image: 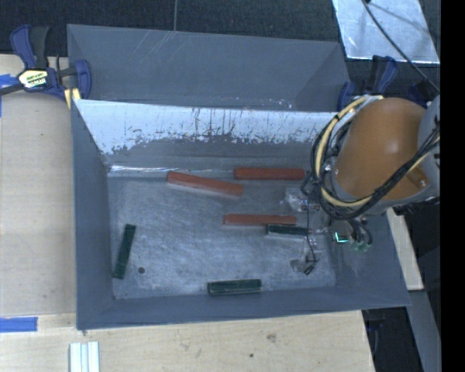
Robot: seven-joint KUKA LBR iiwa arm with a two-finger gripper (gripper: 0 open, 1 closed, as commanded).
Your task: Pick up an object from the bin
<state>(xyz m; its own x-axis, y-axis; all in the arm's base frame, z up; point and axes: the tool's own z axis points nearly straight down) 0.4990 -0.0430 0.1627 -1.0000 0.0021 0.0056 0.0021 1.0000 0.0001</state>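
the grey bin's (91,208) floor bears three reddish bars (204,183) (268,173) (252,220), plus dark green bars (124,250) (234,287) at left and front.

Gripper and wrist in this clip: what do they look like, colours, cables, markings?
The wrist carries a rounded orange-brown cover, ringed by looping black and yellow cables. Below it the gripper is slim grey metal, with a small green light glowing beside it. No markings are legible.
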